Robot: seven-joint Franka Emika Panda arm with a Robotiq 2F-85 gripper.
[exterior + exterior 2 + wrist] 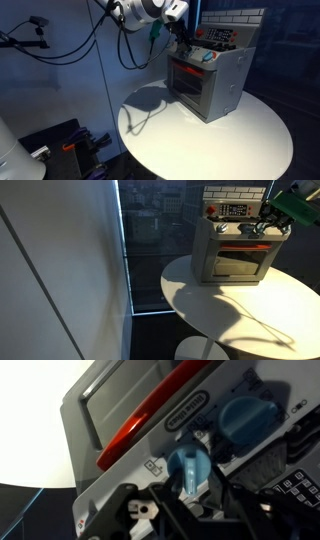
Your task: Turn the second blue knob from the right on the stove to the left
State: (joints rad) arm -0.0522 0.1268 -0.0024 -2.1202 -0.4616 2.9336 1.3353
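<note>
The stove (215,85) is a small grey toy oven with a red-handled glass door, standing on a round white table (200,140). It shows in both exterior views (235,255). In the wrist view its front panel (120,410) crosses the frame diagonally. My gripper (190,485) sits against the knob row, its dark fingers on either side of a light-blue knob (188,465) and closed on it. A second light-blue knob (245,418) is beside it, free. In the exterior views the gripper (183,42) (268,222) is at the oven's upper front.
The table's rim (240,305) curves around the oven. Dark cables (100,30) hang behind the arm. A window wall (150,240) stands beside the table. Dark equipment (60,140) lies on the floor near the table.
</note>
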